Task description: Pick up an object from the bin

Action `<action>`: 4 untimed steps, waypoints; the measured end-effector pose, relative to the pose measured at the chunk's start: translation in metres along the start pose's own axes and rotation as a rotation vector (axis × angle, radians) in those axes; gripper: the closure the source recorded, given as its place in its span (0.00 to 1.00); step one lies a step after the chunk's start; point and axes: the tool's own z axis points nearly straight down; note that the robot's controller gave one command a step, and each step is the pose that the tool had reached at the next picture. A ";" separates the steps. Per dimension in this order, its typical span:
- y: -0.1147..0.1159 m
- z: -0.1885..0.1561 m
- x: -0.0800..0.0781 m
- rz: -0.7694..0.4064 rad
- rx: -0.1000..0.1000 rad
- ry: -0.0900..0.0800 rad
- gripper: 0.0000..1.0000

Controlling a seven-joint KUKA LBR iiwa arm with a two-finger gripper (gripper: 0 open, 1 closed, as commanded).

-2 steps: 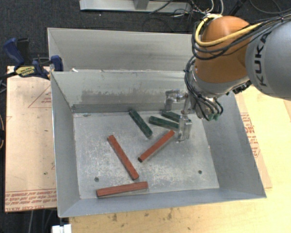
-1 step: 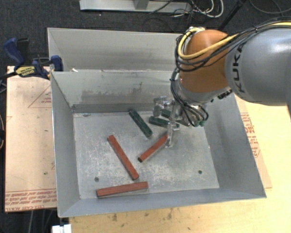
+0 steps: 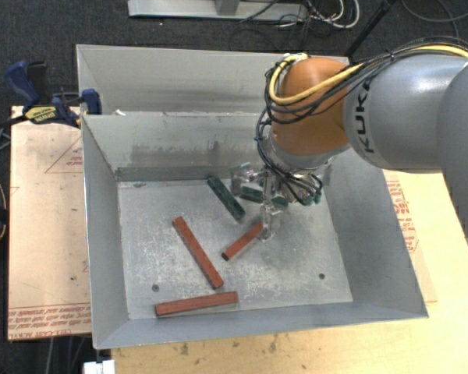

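Observation:
My gripper [image 3: 266, 226] hangs below the orange wrist cover in the middle of the bin, its fingertips down at the upper end of a short red-brown stick [image 3: 241, 245]. That stick lies slanted on the bin floor and its top end sits right at the fingertips. A dark green stick [image 3: 225, 197] lies just left of the gripper, near the bin's back wall. I cannot tell from here how the gripper's tips stand around the red-brown stick.
A longer red-brown stick [image 3: 196, 252] lies diagonally left of centre. Another red-brown stick [image 3: 196, 304] lies flat along the front wall. The arm comes in from the right over the bin's right side.

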 end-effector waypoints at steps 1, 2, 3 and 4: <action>0.007 0.023 0.050 -0.117 0.001 -0.003 0.00; 0.010 0.057 -0.017 -0.239 0.000 0.000 1.00; 0.010 0.057 -0.017 -0.239 0.000 0.000 1.00; 0.010 0.057 -0.017 -0.239 -0.001 0.000 1.00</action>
